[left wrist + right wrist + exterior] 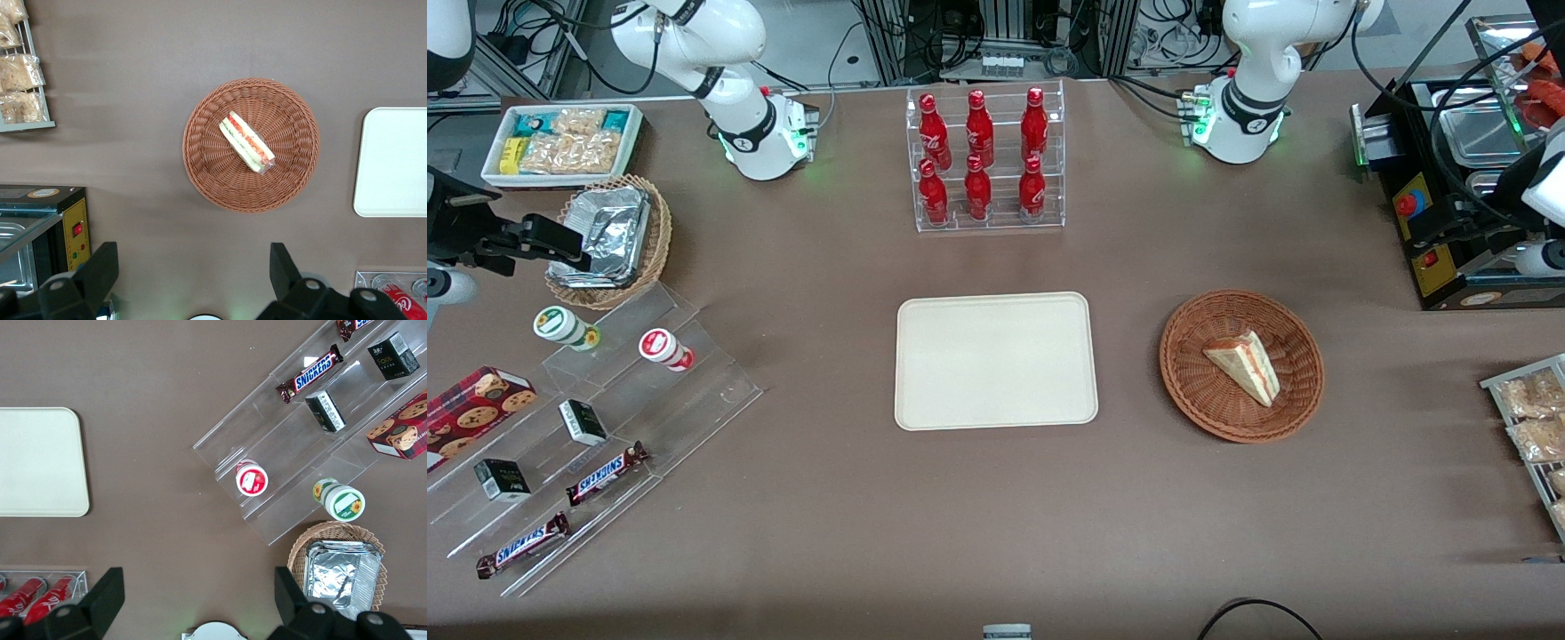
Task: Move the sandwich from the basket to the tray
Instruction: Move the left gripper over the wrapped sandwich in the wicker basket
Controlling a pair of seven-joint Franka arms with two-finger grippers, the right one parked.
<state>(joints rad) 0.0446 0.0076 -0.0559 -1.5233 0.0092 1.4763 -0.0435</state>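
The sandwich is a pale bread wedge with an orange-red and green stripe. It lies in the round reddish-brown wicker basket. The basket stands beside the cream tray, toward the working arm's end of the table. The tray has nothing on it. In the left wrist view my left gripper is open and empty, its fingers spread wide, high above the table. It hangs beside the basket and apart from the sandwich. An edge of the tray shows there too.
A clear rack of red bottles stands farther from the front camera than the tray. A black machine and a wire rack of snack packets are at the working arm's end. Clear steps with chocolate bars are at the parked arm's end.
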